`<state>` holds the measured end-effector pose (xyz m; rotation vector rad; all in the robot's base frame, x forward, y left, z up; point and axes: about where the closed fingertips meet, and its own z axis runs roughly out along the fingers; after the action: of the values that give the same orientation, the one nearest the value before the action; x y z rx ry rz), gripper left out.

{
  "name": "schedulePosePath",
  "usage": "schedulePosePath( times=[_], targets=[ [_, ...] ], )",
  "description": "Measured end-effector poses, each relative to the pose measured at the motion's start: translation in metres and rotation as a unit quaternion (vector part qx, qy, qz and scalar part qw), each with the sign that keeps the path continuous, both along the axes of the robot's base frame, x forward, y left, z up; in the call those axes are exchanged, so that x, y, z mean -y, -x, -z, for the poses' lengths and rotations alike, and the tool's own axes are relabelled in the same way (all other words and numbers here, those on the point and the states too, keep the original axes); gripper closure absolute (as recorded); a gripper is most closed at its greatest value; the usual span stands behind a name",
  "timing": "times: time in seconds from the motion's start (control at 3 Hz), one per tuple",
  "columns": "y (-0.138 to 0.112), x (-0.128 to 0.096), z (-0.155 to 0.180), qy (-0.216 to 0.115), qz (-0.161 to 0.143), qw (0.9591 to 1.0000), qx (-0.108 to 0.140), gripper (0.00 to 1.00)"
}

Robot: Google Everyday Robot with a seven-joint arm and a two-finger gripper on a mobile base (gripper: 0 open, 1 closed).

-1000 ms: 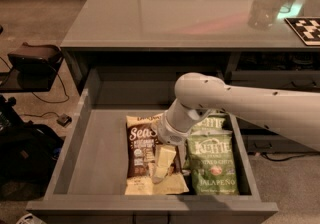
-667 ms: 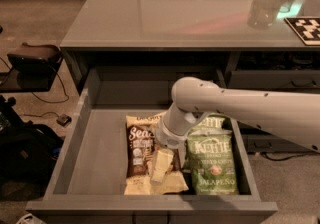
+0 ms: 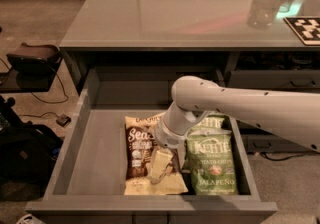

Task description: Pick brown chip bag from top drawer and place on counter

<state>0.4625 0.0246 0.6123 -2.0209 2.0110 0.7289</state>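
1. the grey open top drawer [image 3: 95,153] is nearest, pulled out from under the worktop.
2. the brown "sea salt" chip bag [image 3: 138,150] lies flat in the drawer, left of centre, its ends pale yellow.
3. a green "jalapeño" kettle chip bag [image 3: 212,160] lies just beside it on the right.
4. the pale gripper [image 3: 161,162] is down inside the drawer at the brown bag's right edge; whether the jaws are spread or pinching cannot be told.
5. the white robot arm [image 3: 240,110] enters from the right.
6. the glossy grey worktop [image 3: 165,13] carries a black-and-white checkered tag [image 3: 305,28] at far right.
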Motion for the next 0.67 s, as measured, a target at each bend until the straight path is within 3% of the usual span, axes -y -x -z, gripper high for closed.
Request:
schedulePosePath(
  times=[0.67],
  targets=[
    [0.0000, 0.0000, 0.0000, 0.000, 0.000, 1.0000, 0.000, 0.66]
  ],
)
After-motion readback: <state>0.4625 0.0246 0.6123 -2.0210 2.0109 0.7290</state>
